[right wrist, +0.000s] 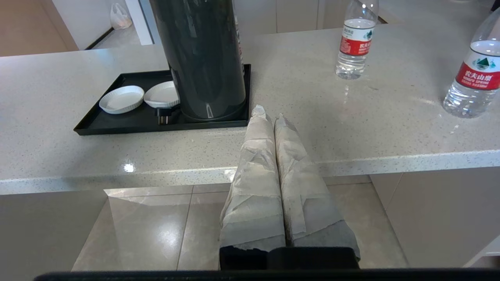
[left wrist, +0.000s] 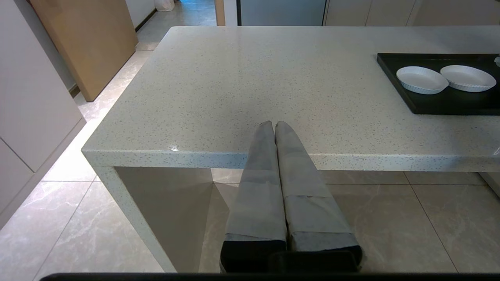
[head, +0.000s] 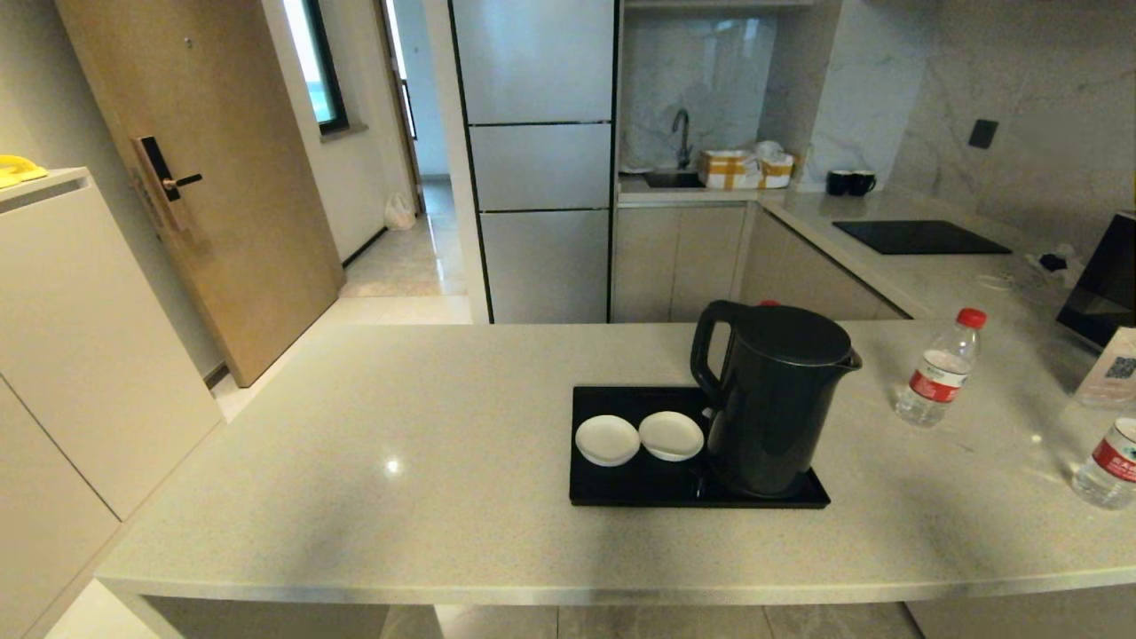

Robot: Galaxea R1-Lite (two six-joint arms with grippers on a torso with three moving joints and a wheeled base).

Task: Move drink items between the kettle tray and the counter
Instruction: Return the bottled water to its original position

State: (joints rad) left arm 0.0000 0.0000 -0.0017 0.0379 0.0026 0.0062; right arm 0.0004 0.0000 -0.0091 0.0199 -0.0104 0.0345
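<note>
Two clear water bottles with red caps stand upright on the counter [head: 355, 461], right of the black kettle tray [head: 621, 484]: the farther bottle [head: 939, 371] [right wrist: 354, 43] and the nearer bottle [head: 1109, 461] [right wrist: 472, 74] at the right edge. The tray carries a dark kettle [head: 772, 399] and two white coasters [head: 608, 440]. Neither arm shows in the head view. My left gripper [left wrist: 275, 124] is shut and empty, just over the counter's front edge, left of the tray [left wrist: 433, 105]. My right gripper [right wrist: 269, 114] is shut and empty, near the tray's front right corner [right wrist: 156, 125].
A black cooktop panel [head: 919, 236] and two dark mugs [head: 850, 182] sit on the side counter at the back right. A dark appliance [head: 1105, 284] and a card with a QR code [head: 1109, 373] stand at the far right. Floor tiles lie below the counter's front edge.
</note>
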